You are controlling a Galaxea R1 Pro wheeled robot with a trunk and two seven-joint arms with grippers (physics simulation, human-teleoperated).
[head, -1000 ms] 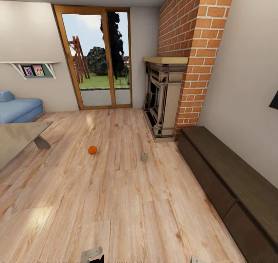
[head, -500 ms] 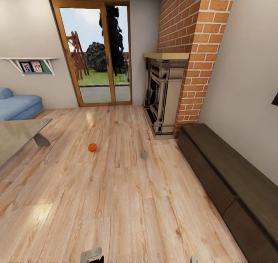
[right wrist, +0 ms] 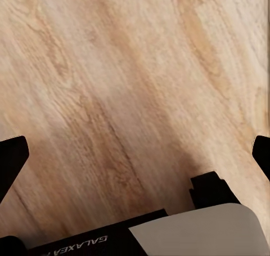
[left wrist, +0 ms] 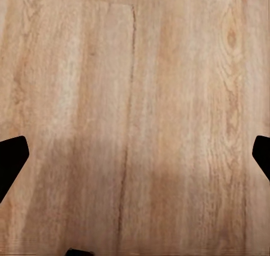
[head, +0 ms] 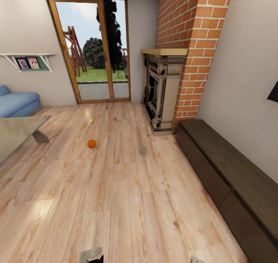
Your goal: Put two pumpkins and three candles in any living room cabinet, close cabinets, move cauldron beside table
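Here the robot stands on the pale plank floor (head: 127, 201) with both arms tucked low, the left tool (left wrist: 135, 155) and right tool (right wrist: 135, 155) spread wide and empty over bare boards, which suits travelling rather than reaching. One pumpkin (head: 91, 144) sits on the floor well ahead, a small grey candle (head: 143, 150) lies nearer the cabinet (head: 231, 178), which runs shut along the right wall. The glass table (head: 17, 130) is at the left, before a blue sofa (head: 17, 103), brick fireplace (head: 164, 89) and garden door (head: 96, 51).
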